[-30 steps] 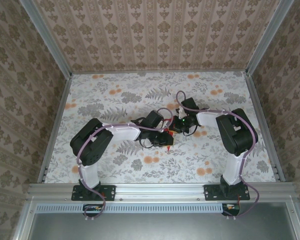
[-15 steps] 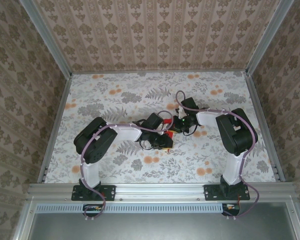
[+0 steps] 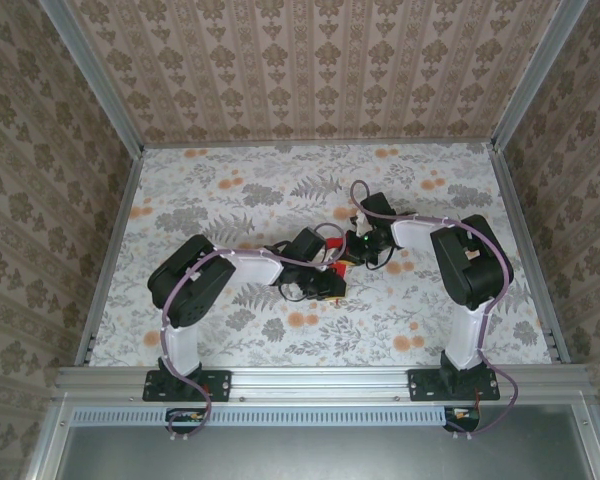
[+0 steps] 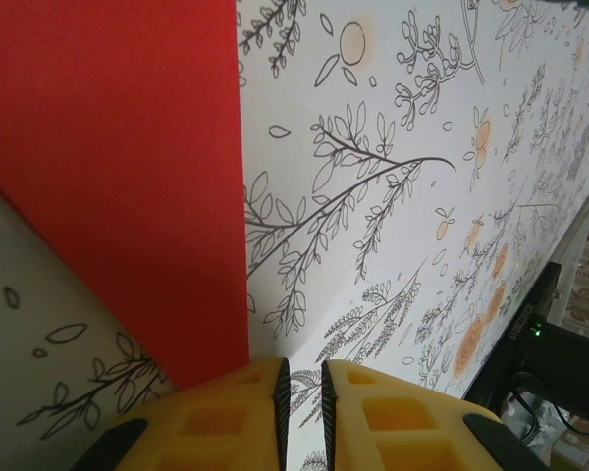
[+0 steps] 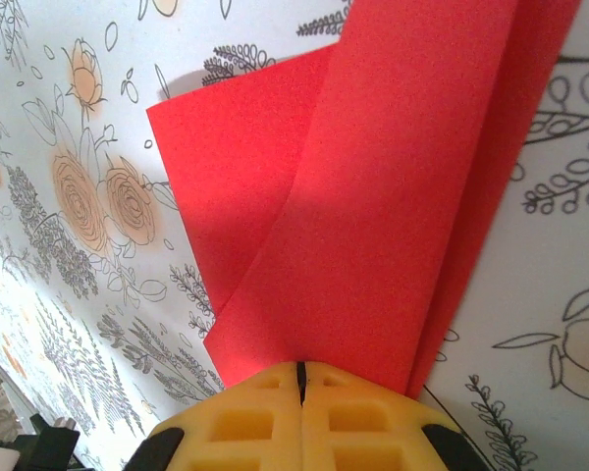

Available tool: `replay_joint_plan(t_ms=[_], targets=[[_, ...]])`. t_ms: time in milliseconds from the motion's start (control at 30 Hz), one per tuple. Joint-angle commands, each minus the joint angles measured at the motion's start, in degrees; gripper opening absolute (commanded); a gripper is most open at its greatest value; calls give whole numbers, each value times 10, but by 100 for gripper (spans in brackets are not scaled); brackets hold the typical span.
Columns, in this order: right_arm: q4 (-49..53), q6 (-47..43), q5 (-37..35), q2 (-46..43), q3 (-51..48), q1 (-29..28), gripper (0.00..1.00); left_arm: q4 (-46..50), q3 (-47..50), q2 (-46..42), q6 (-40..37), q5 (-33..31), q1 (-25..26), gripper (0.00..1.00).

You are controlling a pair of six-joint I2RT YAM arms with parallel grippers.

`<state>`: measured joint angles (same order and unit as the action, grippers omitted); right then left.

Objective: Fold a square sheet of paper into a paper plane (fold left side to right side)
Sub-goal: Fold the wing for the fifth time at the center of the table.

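Note:
The square sheet of paper [image 3: 333,266] is bright red, partly folded, and lies on the flowered tablecloth at the table's middle, mostly covered by the two wrists. In the right wrist view its overlapping red layers [image 5: 373,196] run up to my right gripper [image 5: 301,365], which is shut with its tips against the paper; whether a layer is pinched is hidden. My left gripper [image 4: 301,365] has a narrow gap with only tablecloth showing through it. Its left finger [image 4: 226,402] sits at the red sheet's [image 4: 118,167] straight edge. From above, the left gripper [image 3: 327,286] is just in front of the right one [image 3: 348,253].
Aluminium rails [image 3: 110,250] and wallpapered walls enclose the table on three sides. Purple cables loop off both wrists [image 3: 358,195]. A black base with a green light [image 4: 545,343] stands at the tablecloth's edge.
The left arm has shifted slightly right and its wrist now covers the red tip that showed below it. The right arm has barely moved.

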<state>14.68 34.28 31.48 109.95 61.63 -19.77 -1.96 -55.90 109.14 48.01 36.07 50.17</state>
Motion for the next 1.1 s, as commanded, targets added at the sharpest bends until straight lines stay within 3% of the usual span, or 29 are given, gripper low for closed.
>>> replay_joint_plan(t_ms=[0, 1067], targets=[[42, -10, -59, 29, 4, 2, 0, 31, 23, -1, 9, 12, 12, 20], [56, -16, -62, 39, 14, 7, 0, 27, 65, -59, 15, 11, 23, 19]])
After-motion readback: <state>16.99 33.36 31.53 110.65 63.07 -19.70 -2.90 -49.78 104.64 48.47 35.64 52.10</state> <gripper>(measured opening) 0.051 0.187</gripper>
